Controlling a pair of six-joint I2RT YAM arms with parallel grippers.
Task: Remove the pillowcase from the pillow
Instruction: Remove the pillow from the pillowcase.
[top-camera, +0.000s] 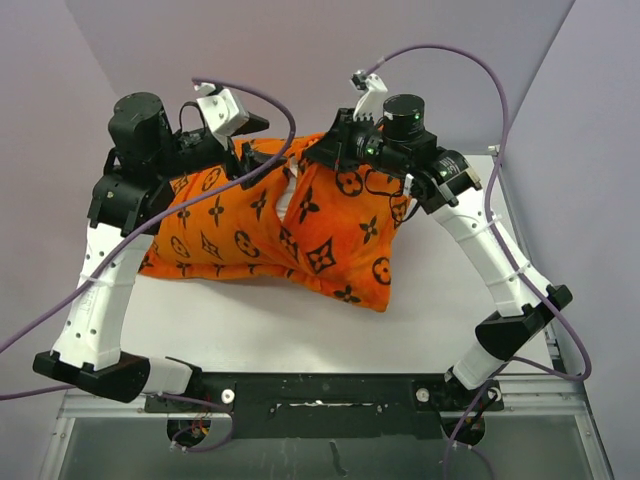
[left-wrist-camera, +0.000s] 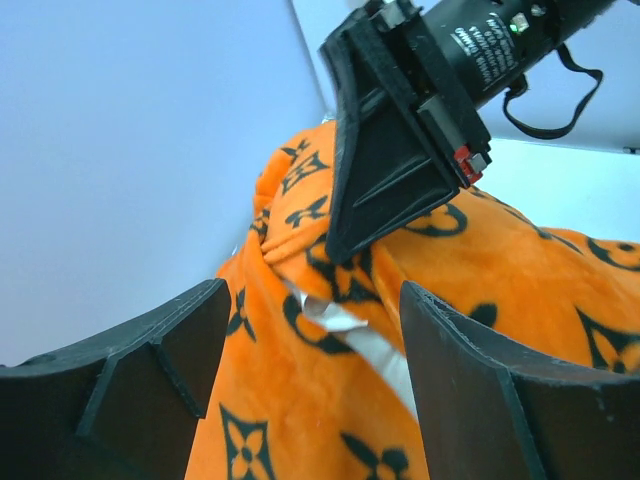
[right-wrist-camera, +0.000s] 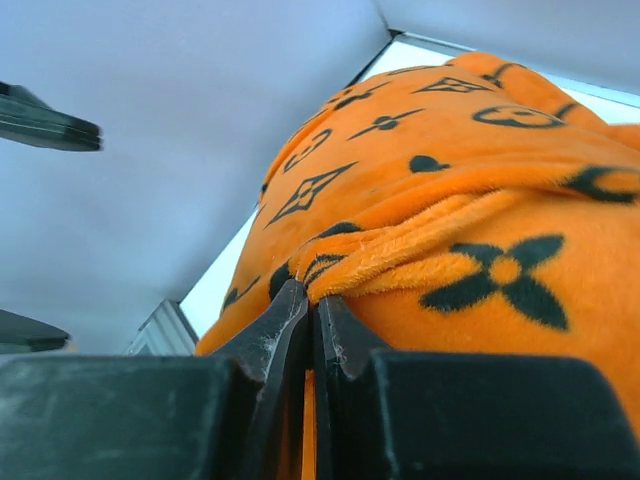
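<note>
The orange pillowcase (top-camera: 240, 225) with black motifs covers the pillow and lies across the back of the table. Its opening runs down the middle, where a strip of the white pillow (top-camera: 288, 197) shows. My right gripper (top-camera: 318, 153) is shut on a fold of the pillowcase's hem (right-wrist-camera: 400, 255), with the jaws pressed together (right-wrist-camera: 311, 296). My left gripper (top-camera: 262, 160) is open just left of the opening. In the left wrist view its fingers (left-wrist-camera: 160, 360) straddle orange fabric (left-wrist-camera: 270, 400) and the white pillow strip (left-wrist-camera: 378, 352) without touching them. The right gripper (left-wrist-camera: 385, 170) hangs right above.
The white table (top-camera: 300, 325) extends in front of the pillow. Grey walls (top-camera: 320, 40) stand close behind and at both sides. Purple cables (top-camera: 500, 110) loop over both arms. The left gripper's open fingers (right-wrist-camera: 45, 122) show at the left edge of the right wrist view.
</note>
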